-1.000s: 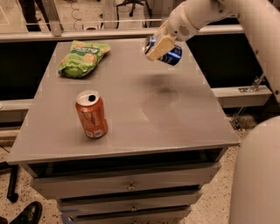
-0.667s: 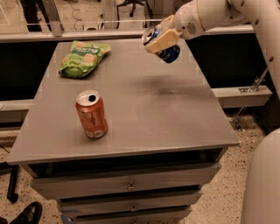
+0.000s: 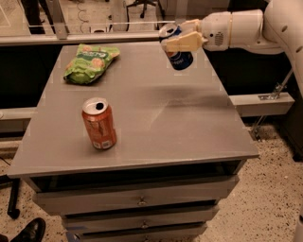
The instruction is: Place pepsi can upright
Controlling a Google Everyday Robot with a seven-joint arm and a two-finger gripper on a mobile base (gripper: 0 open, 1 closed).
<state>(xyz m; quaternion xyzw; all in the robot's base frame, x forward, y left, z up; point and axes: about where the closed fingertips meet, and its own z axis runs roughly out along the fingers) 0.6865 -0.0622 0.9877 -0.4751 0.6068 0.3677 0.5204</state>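
**Pepsi can held in the air over the far right of the bench**

From where I stand, the white arm reaches in from the right. Its end effector is clamped around the Pepsi can, with one beige finger lying across the can's upper front. The can hangs clear of the surface near the far right edge, silver top up and leaning a little to the left. Its soft shadow falls on the grey top nearer to me.

An orange soda can stands upright on the near left part of the bench, well apart from the blue one. Its tab hole is open, but I cannot tell whether anything is inside. A green snack bag lies flat at the far left corner, and its print is too blurred to read.

Below the top, the bench has a stack of drawers with small knobs, all pushed in. The arm is cut off at the right edge. A dark shoe shows at the bottom left on the speckled floor, and the base of an office chair shows beyond the far rail.
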